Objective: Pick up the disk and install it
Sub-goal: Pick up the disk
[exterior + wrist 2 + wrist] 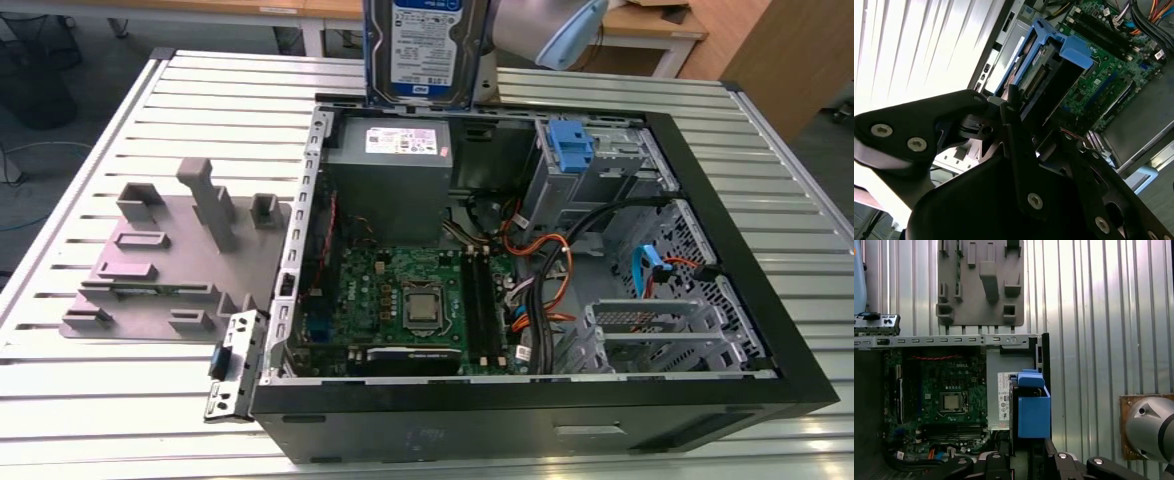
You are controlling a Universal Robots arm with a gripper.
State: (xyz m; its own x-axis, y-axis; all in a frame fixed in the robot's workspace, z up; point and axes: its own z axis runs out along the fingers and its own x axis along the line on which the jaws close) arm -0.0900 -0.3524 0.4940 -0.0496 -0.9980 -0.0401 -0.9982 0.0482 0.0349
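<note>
Disk label: white-and-blue, on the face of the disk (424, 45), at the scene's far edge; print too small to read.
Sticker: white sticker (407, 140) on the grey power-supply box (387, 195), far side of the case (534, 425); lines illegible.
Board mark: short white maker's mark on the green motherboard (934, 385).

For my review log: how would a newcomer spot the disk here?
In the exterior view, find the open black computer case on the slatted table. Above its far edge the disk hangs upright. Unlike the grey power-supply box inside the case, it is thin and carries a white-and-blue label.
</note>
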